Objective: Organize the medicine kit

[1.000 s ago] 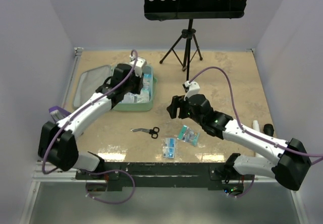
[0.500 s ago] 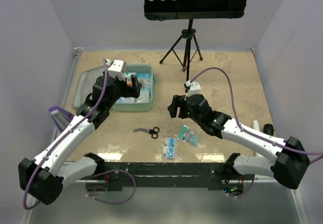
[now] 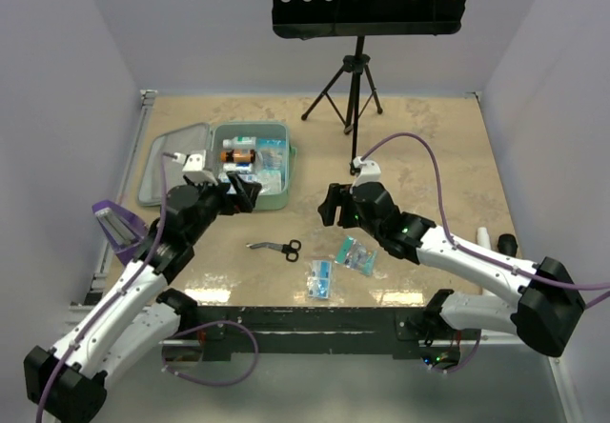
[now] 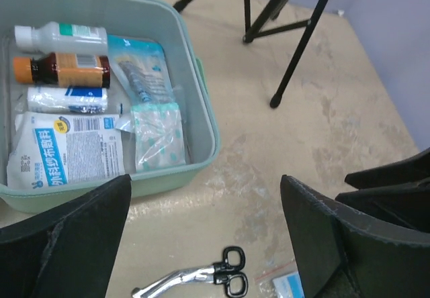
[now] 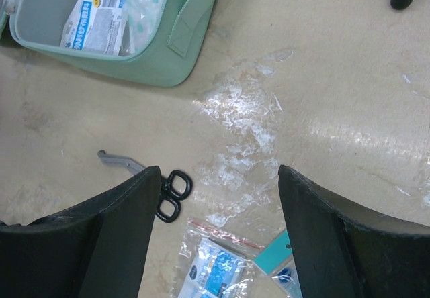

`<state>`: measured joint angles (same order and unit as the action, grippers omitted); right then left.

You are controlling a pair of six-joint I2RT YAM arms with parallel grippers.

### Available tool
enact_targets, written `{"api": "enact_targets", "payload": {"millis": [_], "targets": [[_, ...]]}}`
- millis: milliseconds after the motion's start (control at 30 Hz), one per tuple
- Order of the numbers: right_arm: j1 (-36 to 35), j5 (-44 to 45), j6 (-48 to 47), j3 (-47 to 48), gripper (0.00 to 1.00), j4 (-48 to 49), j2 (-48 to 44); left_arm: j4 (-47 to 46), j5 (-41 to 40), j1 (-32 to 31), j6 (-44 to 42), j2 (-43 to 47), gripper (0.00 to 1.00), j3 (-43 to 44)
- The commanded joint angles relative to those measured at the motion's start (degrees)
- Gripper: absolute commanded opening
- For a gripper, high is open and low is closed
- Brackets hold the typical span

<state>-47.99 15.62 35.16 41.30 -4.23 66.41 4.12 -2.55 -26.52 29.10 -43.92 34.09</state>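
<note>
Nearby, scissors [image 3: 276, 248] lie between the medicine kit [image 4: 168, 180] and loose packets [image 3: 322, 277].

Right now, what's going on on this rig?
Two arms are packing the medicine kit. It lies open, with bottles and sachets already inside. The left end effector hangs open and empty at the kit's near wall. The right end effector is open and empty too, close to the scissors and two plastic packets that lie outside the kit.
</note>
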Motion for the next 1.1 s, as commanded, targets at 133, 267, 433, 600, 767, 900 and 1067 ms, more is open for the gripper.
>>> {"api": "enact_targets", "payload": {"millis": [133, 267, 433, 600, 767, 900, 1067], "targets": [[-0.26, 2.66, 0.09, 1.15, 0.76, 0.89, -1.28, -4.21, 13.67, -0.54, 5.87, -2.29, 0.93, -3.15], [-0.26, 3.72, -0.27, 1.33, 0.75, 0.54, -1.64, -6.91, 14.95, -9.3, 11.14, -6.0, 1.0, -6.65], [-0.18, 4.51, 0.17, 1.42, 0.76, -0.6, -3.3, -8.52, 6.52, -22.42, 13.52, -8.18, 1.0, -10.0], [-0.26, 5.48, 1.14, 1.42, 0.76, -2.45, -3.22, -1.25, 1.24, -28.83, 9.57, -17.84, 1.0, -3.34], [-0.18, 6.01, 4.12, -0.25, 0.76, -2.98, -2.08, 2.38, 0.17, -32.36, 9.04, -29.27, 0.81, 2.38], [-0.18, 4.34, 5.45, -2.01, 0.76, -1.49, -2.78, 4.14, -1.23, -33.07, 9.13, -33.41, 0.76, 4.41], [-0.09, 4.69, 5.1, -2.36, 0.76, -1.83, -3.48, 5.81, -1.68, -33.07, 8.52, -37.37, 0.73, 5.9]]}}
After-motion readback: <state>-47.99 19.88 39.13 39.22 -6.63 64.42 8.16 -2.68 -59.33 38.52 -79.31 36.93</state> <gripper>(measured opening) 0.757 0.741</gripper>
